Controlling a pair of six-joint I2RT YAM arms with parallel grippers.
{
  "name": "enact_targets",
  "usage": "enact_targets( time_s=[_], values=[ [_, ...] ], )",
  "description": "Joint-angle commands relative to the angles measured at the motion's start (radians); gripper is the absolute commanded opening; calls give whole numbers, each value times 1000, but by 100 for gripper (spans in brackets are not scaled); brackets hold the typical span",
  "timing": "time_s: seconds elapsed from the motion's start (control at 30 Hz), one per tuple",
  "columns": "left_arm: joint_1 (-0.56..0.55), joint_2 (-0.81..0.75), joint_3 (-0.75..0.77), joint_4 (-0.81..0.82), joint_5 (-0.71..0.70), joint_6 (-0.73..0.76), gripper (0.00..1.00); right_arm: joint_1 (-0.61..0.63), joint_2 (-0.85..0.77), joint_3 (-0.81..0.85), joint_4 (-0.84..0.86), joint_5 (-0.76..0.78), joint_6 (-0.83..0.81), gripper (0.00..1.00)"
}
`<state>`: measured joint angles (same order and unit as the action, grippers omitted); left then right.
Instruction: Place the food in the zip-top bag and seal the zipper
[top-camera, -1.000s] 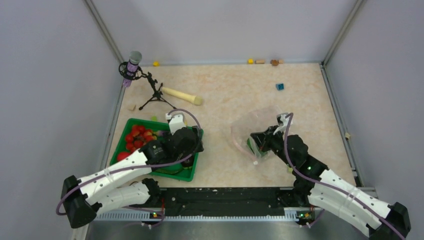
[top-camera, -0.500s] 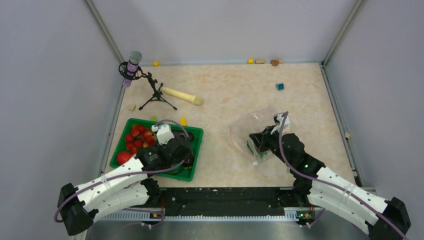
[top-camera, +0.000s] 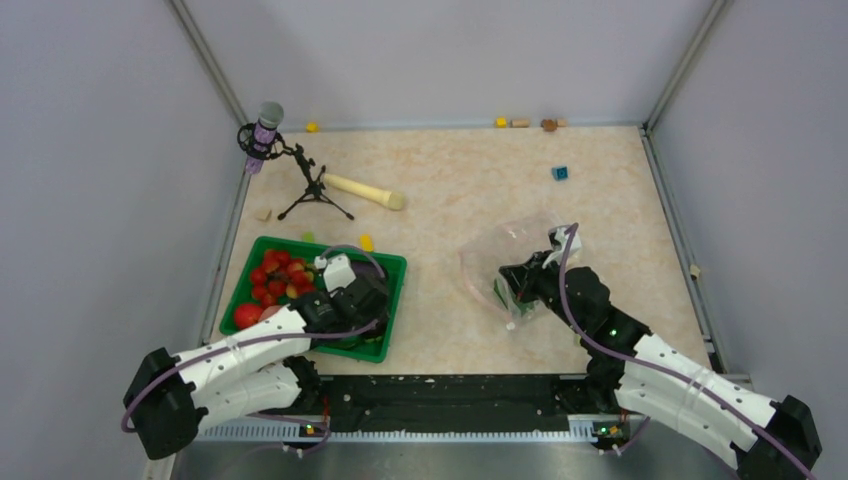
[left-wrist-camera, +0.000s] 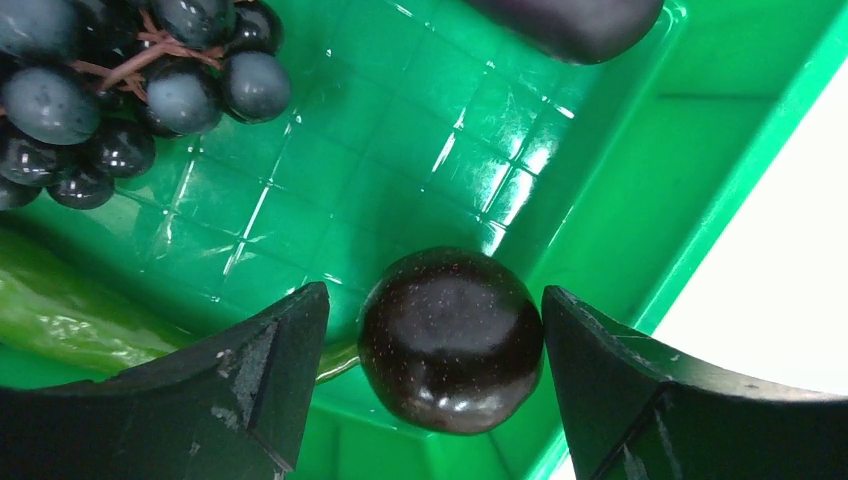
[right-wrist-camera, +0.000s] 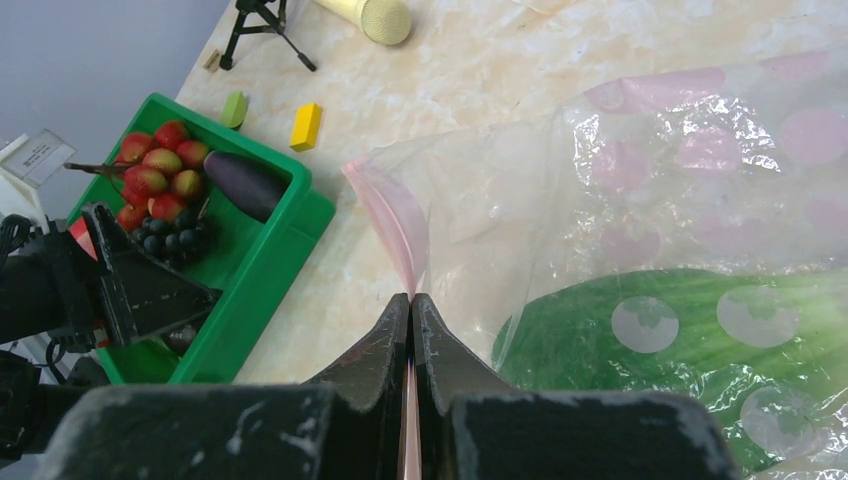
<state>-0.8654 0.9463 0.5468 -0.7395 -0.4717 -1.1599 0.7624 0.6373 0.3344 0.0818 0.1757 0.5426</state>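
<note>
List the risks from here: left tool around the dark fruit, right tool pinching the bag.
The glossy round dark fruit sits in the green tray's corner between the left tool's open fingers; it may squirt out, or a finger may snag the tray wall.
The right tool pinches only a sliver of the pink zipper; the floppy bag could slip and its mouth collapse.

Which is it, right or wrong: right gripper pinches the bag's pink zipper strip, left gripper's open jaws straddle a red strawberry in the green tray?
Wrong on one point: in the left wrist view, the open jaws of the left gripper straddle a dark round fruit, not a strawberry. The green tray and the right gripper pinching the zipper strip are correct.
</note>
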Motion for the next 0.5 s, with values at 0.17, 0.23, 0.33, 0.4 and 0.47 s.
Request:
enact_targets(
  time_s=[0.17,0.23,0.33,0.4,0.47],
  values=[
    [5,32,-40,87,57,-13,69,-6,12,6,36,29,-5,0],
    [5,30,-46,100,66,-12,61,-6,11,7,35,29,-7,0],
    [5,24,-31,65,41,-21,45,-6,10,6,35,29,-4,0],
    [5,12,-16,25,4,-35,32,-7,10,8,34,20,-4,0],
    [5,-10,4,-11,-27,-36,18,-6,9,10,33,15,-5,0]
  ],
)
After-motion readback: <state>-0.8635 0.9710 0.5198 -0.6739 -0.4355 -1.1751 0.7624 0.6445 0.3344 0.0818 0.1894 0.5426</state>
